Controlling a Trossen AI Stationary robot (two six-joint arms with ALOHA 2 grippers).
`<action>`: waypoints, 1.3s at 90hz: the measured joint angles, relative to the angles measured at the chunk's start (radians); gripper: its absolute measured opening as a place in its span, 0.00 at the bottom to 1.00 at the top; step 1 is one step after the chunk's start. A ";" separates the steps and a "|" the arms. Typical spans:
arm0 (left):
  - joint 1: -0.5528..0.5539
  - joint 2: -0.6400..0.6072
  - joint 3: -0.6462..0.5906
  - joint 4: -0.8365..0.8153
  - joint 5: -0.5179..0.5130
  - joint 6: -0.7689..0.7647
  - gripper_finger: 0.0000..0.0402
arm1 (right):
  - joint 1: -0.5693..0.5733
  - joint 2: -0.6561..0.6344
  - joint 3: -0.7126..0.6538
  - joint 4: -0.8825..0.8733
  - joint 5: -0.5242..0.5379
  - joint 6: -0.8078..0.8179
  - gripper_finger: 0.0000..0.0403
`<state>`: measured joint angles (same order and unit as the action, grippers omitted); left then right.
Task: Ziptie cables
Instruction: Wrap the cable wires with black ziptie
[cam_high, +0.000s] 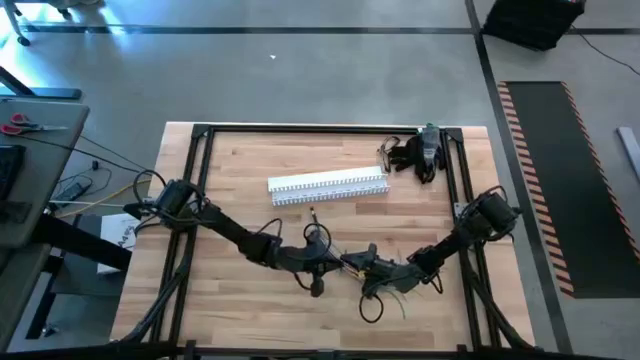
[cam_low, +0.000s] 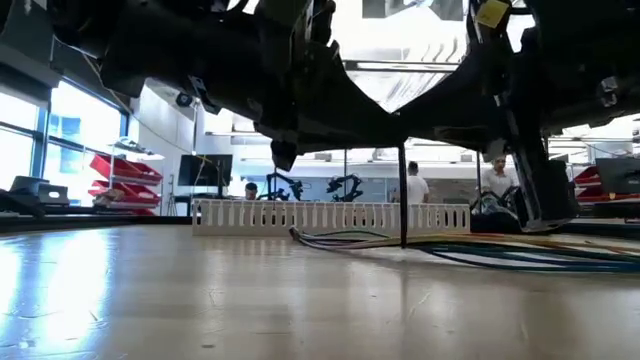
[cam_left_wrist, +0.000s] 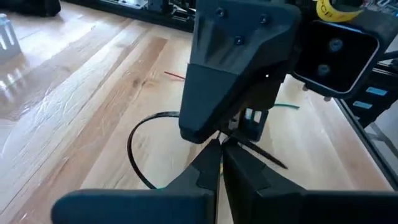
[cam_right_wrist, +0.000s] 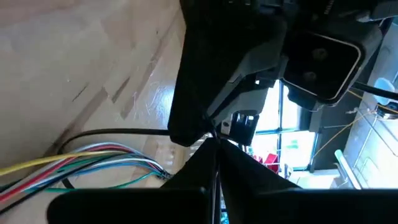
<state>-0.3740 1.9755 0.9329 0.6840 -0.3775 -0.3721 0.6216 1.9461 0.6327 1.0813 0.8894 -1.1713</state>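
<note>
The left tool (cam_high: 345, 262) and right tool (cam_high: 368, 266) are pressed together, tips meeting on a thin black zip tie (cam_left_wrist: 140, 134) (looped) above the cables (cam_right_wrist: 81, 158) on the tabletop (cam_high: 250, 170); the tie could slip free if either pulls unevenly.

Both arms reach inward over the near middle of the table, and their tips meet. The left gripper (cam_high: 345, 263) and the right gripper (cam_high: 368, 268) face each other, nearly touching, each with fingers pressed together.
</note>
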 joint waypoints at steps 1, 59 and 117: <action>0.000 0.000 0.000 0.000 0.000 0.000 0.00 | 0.000 0.000 0.000 0.000 0.000 0.004 0.00; 0.000 0.000 -0.001 -0.010 -0.014 -0.001 0.00 | -0.012 -0.001 0.000 0.009 0.019 0.024 0.33; -0.007 -0.001 -0.001 0.003 0.003 0.000 0.00 | -0.126 -0.001 0.000 -0.135 -0.079 0.336 0.26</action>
<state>-0.3809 1.9745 0.9318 0.6871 -0.3747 -0.3723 0.4953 1.9453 0.6331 0.9463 0.8101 -0.8349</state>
